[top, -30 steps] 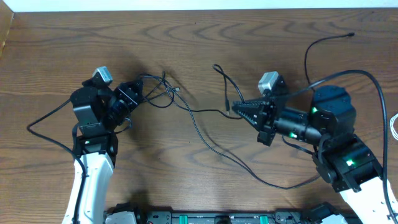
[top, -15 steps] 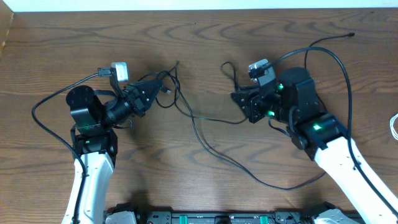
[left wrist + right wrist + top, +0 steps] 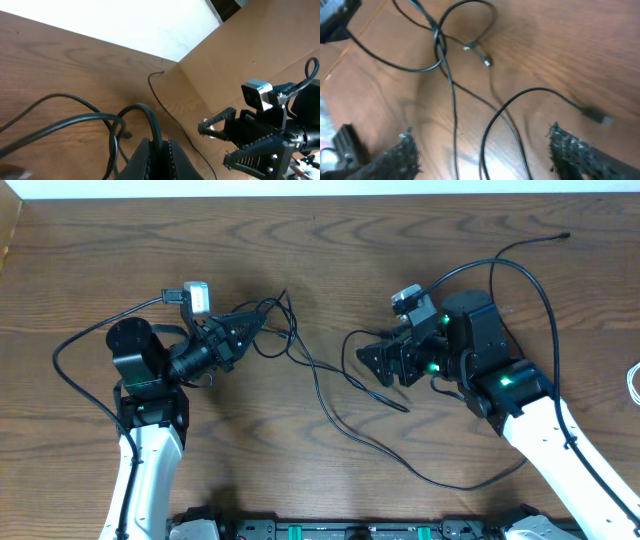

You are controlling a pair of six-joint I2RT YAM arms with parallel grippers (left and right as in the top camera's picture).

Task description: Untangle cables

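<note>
Right pincer [image 3: 373,362] opened, released black cable [image 3: 535,89].

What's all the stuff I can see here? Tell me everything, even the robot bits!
table: one, brown wood, under everything
black cables: a few, too crossed over to count, black, strung across the middle of the table
small plugs: two clear in the right wrist view, greyish, on cable ends lying on the table
white cable: one, white, at the far right edge
arm cords: thick, black, looping beside each arm
wrist cameras: two, grey, one on each wrist
left gripper: one, black, left of centre, jaws shut on one of the black cables
right gripper: one, black, right of centre, jaws open above the cables
</note>
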